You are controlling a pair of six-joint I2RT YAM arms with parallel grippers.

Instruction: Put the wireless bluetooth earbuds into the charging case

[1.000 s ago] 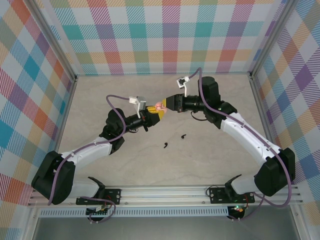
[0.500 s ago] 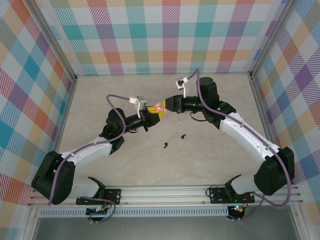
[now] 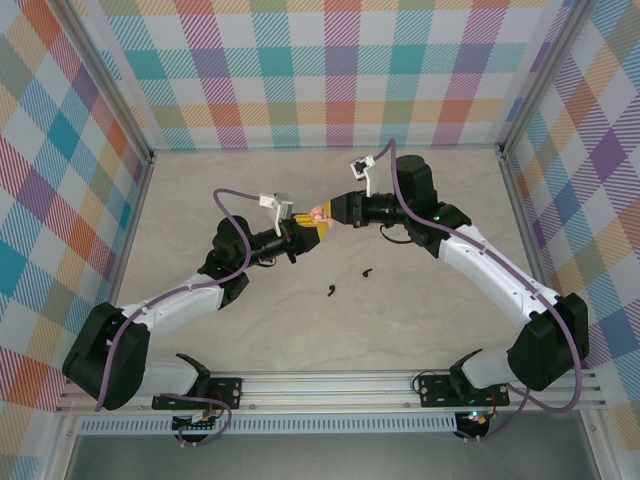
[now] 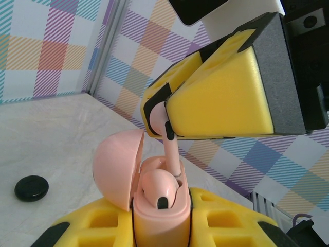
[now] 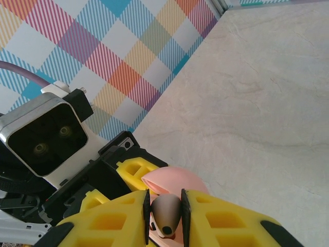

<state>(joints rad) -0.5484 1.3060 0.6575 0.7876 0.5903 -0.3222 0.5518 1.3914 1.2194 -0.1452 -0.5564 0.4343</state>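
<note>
While left hand (image 3: 308,229) clasps case (image 4: 160,224), right hand (image 5: 165,205) pinching earbud (image 4: 174,153)

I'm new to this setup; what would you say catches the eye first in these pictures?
Mid-table, the left claw grips an open pink charging case while the right claw pinches a pale pink earbud, its end down at the case's opening. A black earbud and a second black earbud lie loose on the table, nearer the arm bases.
</note>
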